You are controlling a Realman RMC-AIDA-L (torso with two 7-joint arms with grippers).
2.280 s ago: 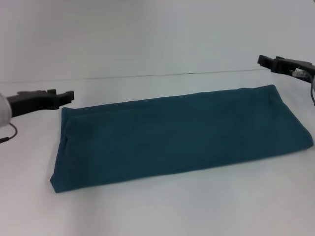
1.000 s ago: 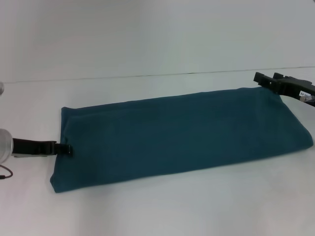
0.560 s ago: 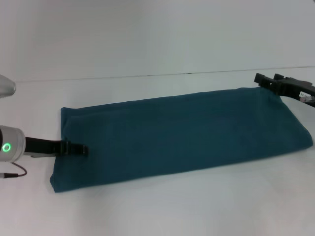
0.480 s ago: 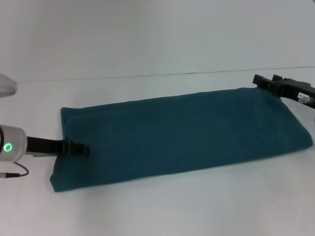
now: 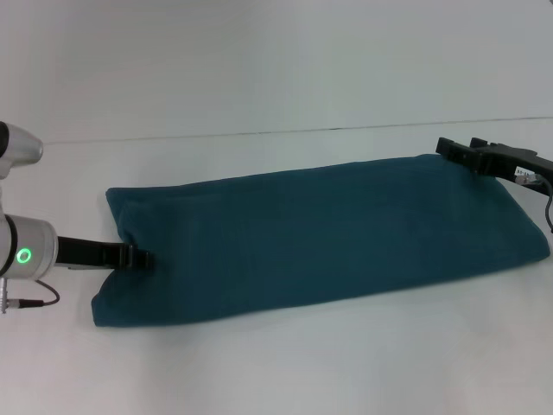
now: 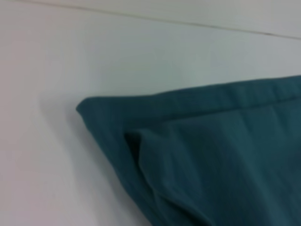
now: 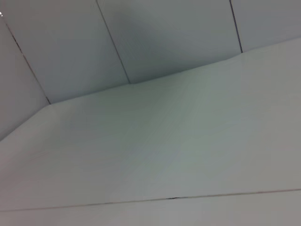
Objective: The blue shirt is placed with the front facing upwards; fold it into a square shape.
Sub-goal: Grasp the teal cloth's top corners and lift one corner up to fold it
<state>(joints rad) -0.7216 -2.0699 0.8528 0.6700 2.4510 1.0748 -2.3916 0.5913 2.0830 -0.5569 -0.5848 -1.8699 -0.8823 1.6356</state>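
The blue shirt [image 5: 320, 233] lies folded into one long teal strip across the white table [image 5: 285, 372], running from near left to far right, with no lettering showing. My left gripper [image 5: 143, 258] reaches in low from the left, its tip on the middle of the strip's left end, where the cloth is dented. The left wrist view shows that end of the shirt [image 6: 225, 155] close up, with a fold opening at its corner. My right gripper [image 5: 445, 147] hovers at the strip's far right corner. The right wrist view shows no shirt.
A seam in the tabletop runs just behind the shirt, and the table goes on beyond it. The right wrist view holds only bare tabletop [image 7: 155, 155] and wall panels [image 7: 169, 37].
My left gripper dropped from beside the far left corner to the shirt's left end and pushed onto it, bunching that edge. My right gripper sank and crept left to the far right corner.
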